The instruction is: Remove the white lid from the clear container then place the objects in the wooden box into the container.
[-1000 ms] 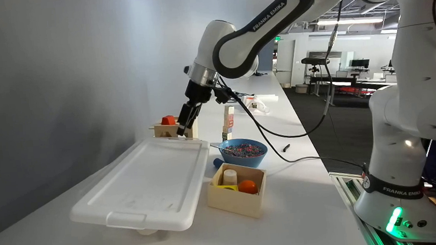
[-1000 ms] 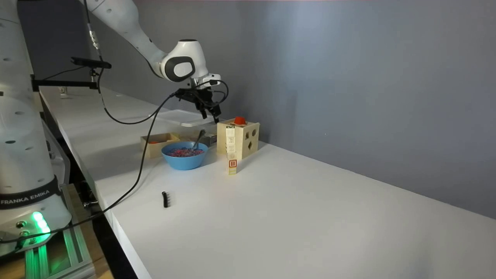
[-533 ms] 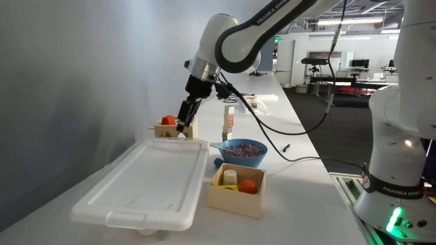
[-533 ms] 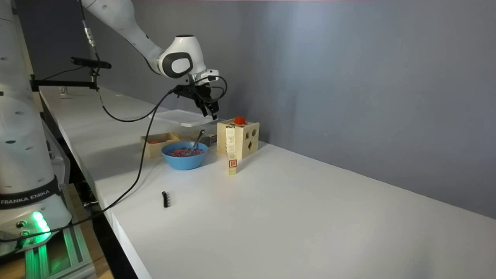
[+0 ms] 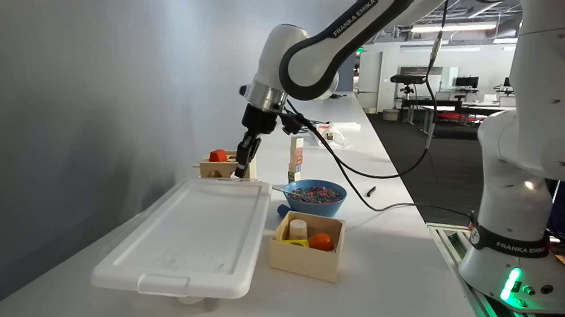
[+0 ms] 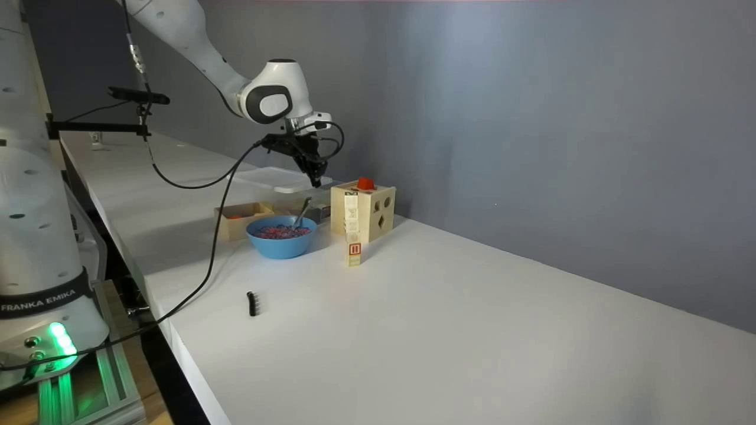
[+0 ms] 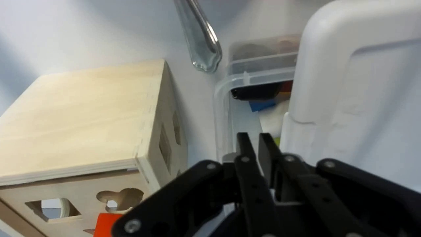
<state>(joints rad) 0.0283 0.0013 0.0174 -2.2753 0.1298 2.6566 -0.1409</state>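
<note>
One long white table [image 6: 484, 342] against a grey wall [image 6: 561, 147], dark office floor [image 5: 457, 165] past its robot-side edge; white lid [image 5: 188, 236] lies over the clear container [image 7: 223, 121], one end uncovered, near the wall-side edge, wooden box [image 5: 306, 265] closer to the robot-side edge. Lid hides most of the container's contents [image 7: 274, 118], too little shows to name them; can't tell if the fingertips [image 7: 244, 141] touch the container. Vs half a second ago: gripper [image 7: 254, 135] lower, jaws drawn nearly together, nothing between, slim gap left; lid unmoved.
</note>
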